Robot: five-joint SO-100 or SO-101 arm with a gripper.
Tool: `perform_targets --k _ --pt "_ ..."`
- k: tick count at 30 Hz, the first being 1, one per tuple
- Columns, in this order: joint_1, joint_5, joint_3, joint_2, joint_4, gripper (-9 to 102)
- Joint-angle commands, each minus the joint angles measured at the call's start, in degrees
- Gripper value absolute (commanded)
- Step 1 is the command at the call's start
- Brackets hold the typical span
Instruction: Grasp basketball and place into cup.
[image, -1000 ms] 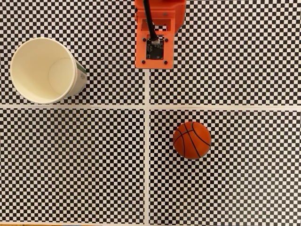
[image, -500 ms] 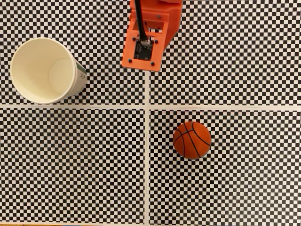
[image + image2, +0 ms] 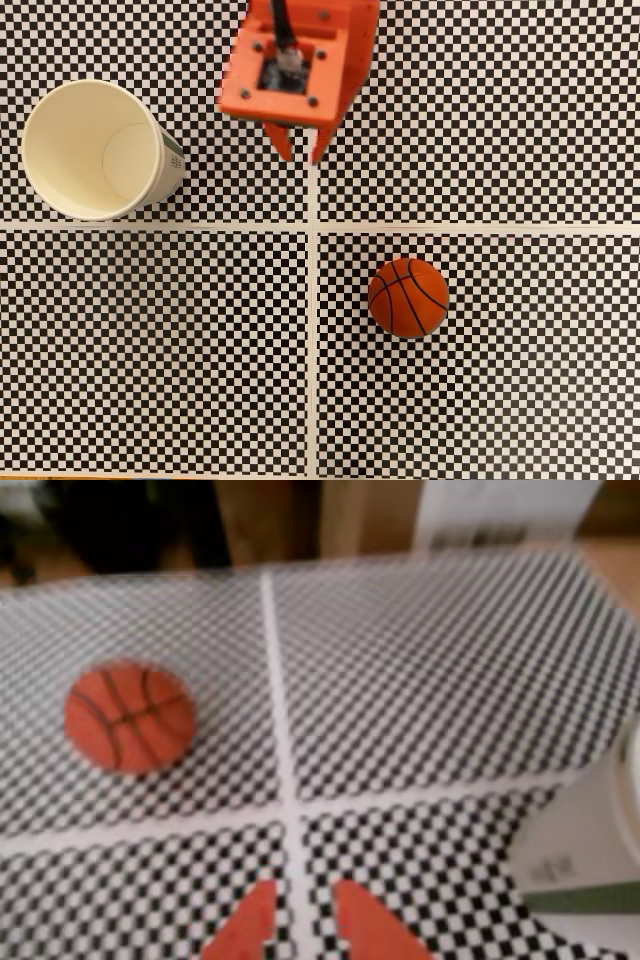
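Observation:
In the fixed view the basketball (image 3: 408,297) rests on the checkered mat, right of the white centre line and below the cross line. The cream cup (image 3: 70,140) stands at the upper left, mouth up, with a green mark on its side. My orange gripper (image 3: 300,152) hangs at the top centre, well above the ball and right of the cup. Its two fingertips stand a little apart with nothing between them. In the blurred wrist view the basketball (image 3: 128,716) lies at the left. The cup (image 3: 585,845) is at the right edge, and the gripper (image 3: 300,895) enters from the bottom.
White tape lines (image 3: 313,330) split the checkered mat into quadrants. In the wrist view a wooden strip and dark shapes (image 3: 120,525) lie beyond the mat's far edge.
The arm's wrist block has shifted left and tilted, and the two fingertips have come into view below it. Ball and cup have not moved.

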Motion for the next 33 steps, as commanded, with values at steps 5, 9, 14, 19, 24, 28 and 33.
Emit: perform_targets --k 5,9,14,19,24,28,33 --pt "-3.9 3.3 -26.1 -19.0 3.3 14" --pt "-6.6 6.2 -39.9 -32.7 7.6 14" --pt "-11.1 8.5 -54.1 -48.8 11.5 22" --pt "-14.4 8.7 -63.2 -60.0 12.5 27" --pt "-17.1 9.2 -68.9 -68.0 12.5 41" --pt "-18.7 9.2 -73.0 -72.2 12.5 53" --pt "-19.6 9.8 -88.6 -83.1 30.2 52"
